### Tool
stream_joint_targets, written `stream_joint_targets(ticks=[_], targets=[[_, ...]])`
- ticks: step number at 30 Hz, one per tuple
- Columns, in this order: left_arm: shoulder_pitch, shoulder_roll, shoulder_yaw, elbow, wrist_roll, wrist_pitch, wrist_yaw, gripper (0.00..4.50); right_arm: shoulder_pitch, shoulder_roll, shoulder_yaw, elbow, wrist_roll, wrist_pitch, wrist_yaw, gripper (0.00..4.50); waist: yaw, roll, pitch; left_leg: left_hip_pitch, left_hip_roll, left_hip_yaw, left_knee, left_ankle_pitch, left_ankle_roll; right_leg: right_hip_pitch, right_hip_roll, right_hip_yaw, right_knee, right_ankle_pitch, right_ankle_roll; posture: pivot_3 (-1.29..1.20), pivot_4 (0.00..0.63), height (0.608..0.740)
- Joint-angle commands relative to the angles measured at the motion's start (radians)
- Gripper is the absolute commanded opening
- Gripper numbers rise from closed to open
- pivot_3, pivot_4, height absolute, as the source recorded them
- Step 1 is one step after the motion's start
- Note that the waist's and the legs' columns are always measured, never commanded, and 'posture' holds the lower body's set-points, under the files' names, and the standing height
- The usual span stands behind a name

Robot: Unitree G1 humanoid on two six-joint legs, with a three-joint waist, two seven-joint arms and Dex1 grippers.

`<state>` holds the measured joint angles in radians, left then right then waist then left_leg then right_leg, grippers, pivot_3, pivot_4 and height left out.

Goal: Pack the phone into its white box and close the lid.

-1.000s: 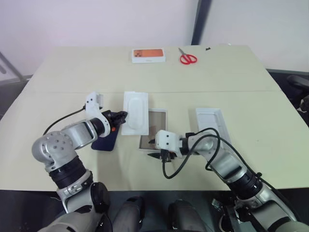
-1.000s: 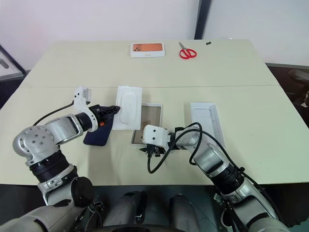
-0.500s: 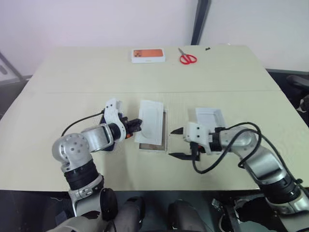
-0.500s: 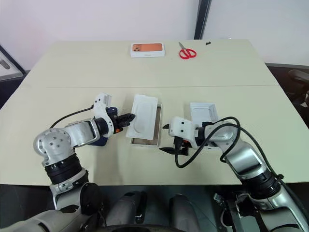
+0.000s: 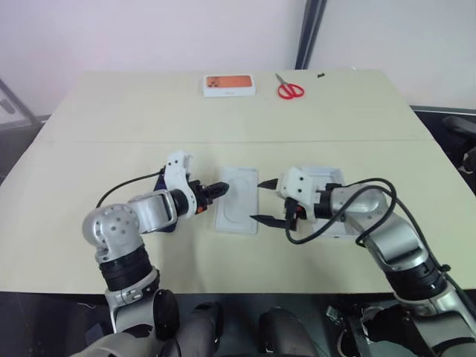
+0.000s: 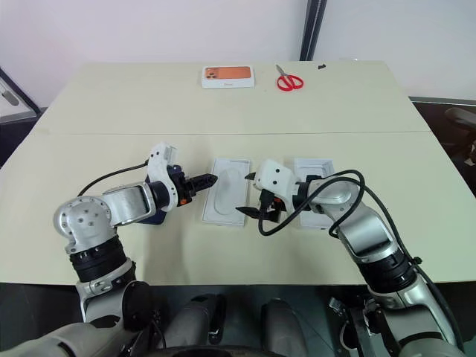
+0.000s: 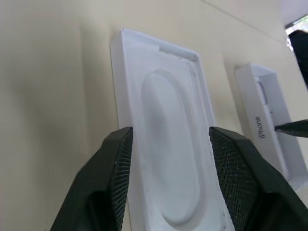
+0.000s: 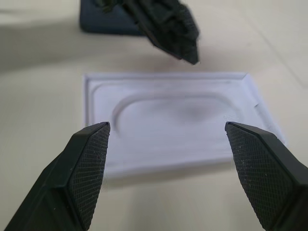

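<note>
1. The phone [image 8: 103, 24], slim, glossy and probably slippery, lay flat beside the left arm; its long edges looked the safest hold.
2. The white box [image 5: 236, 212] lay between the grippers, recessed tray up.
3. The left gripper [image 5: 222, 188] was parted and empty; the right gripper [image 5: 258, 201] stood wide and empty.
4. Count: one phone, one box, one lid [image 7: 263, 126], one orange-printed box [image 5: 230, 85], one pair of scissors [image 5: 289, 90].
</note>
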<state>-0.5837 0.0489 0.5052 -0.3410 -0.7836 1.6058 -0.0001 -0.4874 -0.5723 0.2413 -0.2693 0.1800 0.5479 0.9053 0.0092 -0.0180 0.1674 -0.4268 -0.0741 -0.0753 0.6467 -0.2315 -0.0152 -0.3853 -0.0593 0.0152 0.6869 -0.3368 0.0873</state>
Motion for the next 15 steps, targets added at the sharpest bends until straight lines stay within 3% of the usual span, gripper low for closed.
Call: stream_joint_targets(ticks=[1,6,7,10,15], targets=[[0.004,0.079,0.021,-0.074,-0.037,-0.010,-0.063,2.81,-0.063,0.054,0.001,0.024,-0.002,0.063,-0.062,2.74,-0.003,0.000,0.000,0.000,0.000,0.000,0.000,0.000,0.000,-0.001,0.000,0.000,0.000,0.000,0.000,0.00,0.150,0.740],[0.147,0.293,-0.099,-0.140,0.011,-0.232,-0.240,2.81,-0.132,0.158,0.053,0.095,-0.037,0.140,-0.152,0.30,-0.022,0.001,0.000,0.000,0.000,0.000,-0.002,0.001,-0.001,-0.002,0.000,0.001,0.001,0.000,0.000,0.00,0.150,0.740],[0.193,0.339,-0.134,-0.153,0.039,-0.309,-0.287,2.81,-0.147,0.183,0.062,0.121,-0.053,0.152,-0.180,0.11,-0.023,0.001,0.000,0.000,0.000,0.000,-0.003,0.001,-0.001,-0.002,0.000,0.001,0.001,0.000,0.000,0.00,0.150,0.740],[0.362,0.487,-0.252,-0.199,0.159,-0.585,-0.458,2.81,-0.185,0.250,0.101,0.213,-0.116,0.151,-0.261,0.11,-0.028,0.001,-0.001,0.000,0.000,0.000,-0.004,0.001,-0.002,-0.003,0.000,0.001,0.000,0.000,-0.001,0.00,0.150,0.740],[0.518,0.547,-0.273,-0.171,0.222,-0.837,-0.596,2.81,-0.224,0.321,0.126,0.312,-0.165,0.133,-0.325,0.11,-0.017,0.001,-0.001,0.000,0.000,0.000,-0.006,0.001,-0.002,-0.005,-0.001,0.000,-0.002,0.000,-0.001,0.00,0.150,0.740]])
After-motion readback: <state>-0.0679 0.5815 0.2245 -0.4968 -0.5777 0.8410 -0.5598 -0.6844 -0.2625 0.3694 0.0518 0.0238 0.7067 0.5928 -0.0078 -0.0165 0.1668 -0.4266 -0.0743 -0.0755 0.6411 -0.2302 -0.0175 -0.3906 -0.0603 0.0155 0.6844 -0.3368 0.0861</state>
